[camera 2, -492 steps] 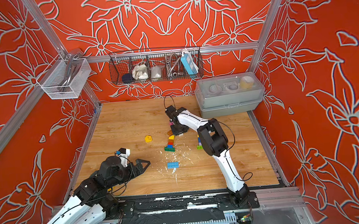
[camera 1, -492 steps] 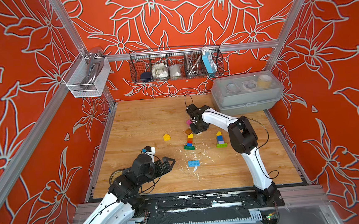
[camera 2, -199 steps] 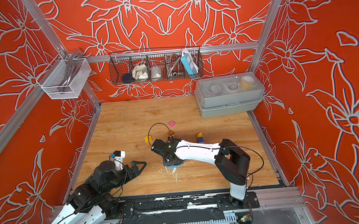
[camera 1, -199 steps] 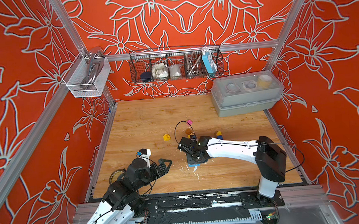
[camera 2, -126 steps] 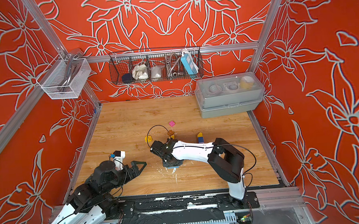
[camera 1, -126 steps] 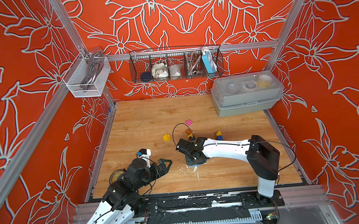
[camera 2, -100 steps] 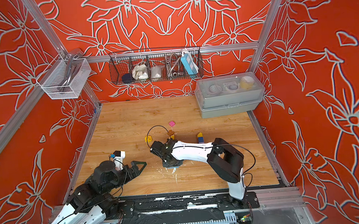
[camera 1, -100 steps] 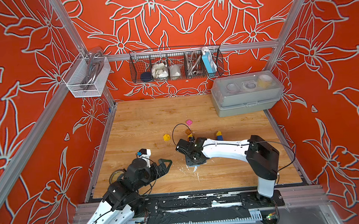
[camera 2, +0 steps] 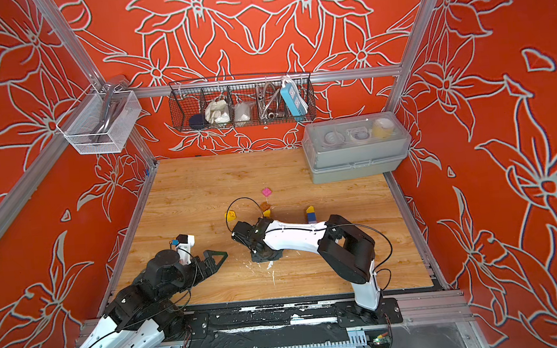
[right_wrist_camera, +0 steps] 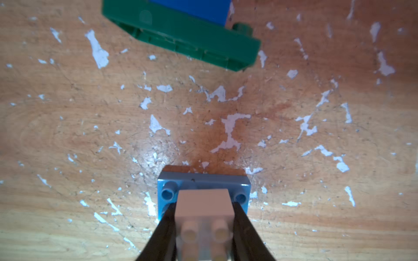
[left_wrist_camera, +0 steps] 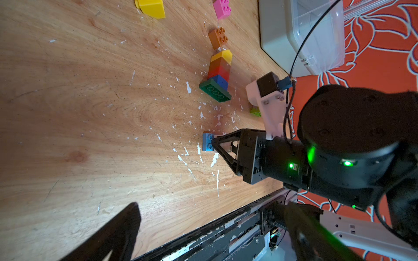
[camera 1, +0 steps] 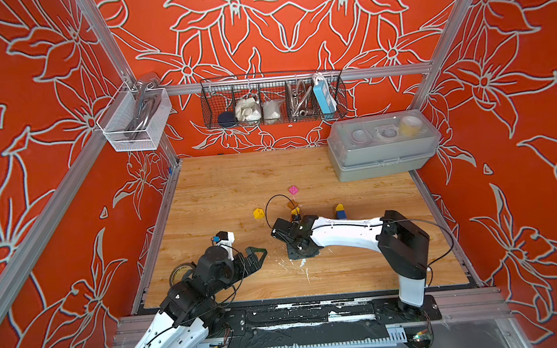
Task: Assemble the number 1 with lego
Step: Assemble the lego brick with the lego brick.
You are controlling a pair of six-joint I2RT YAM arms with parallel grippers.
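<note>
White plastic is what the right gripper point(left_wrist_camera: 214, 144) is clamped on: a small white brick point(right_wrist_camera: 204, 208) is pinched by its two side walls, with the dark fingers point(right_wrist_camera: 166, 221) drawn in tight against it. The white brick is held down onto a light blue plate point(right_wrist_camera: 203, 180), which lies flat on the wooden table point(camera 1: 223, 186) near the middle of its front half. A stud of the plate is left uncovered at either side of the brick. Whether the two are fully pressed together cannot be told.

Just beyond the plate, but apart from it, a dark green plate point(left_wrist_camera: 214, 91) is seen joined to a stack point(left_wrist_camera: 220, 67) of blue, red, brown and yellow bricks. A brown brick point(left_wrist_camera: 218, 37), a pink brick point(camera 1: 293, 190) and a yellow brick point(camera 1: 258, 213) are scattered farther back.

The left gripper point(camera 2: 214, 261) is held above the table's front left part with its jaws spread wide; nothing is gripped or touched by it.
</note>
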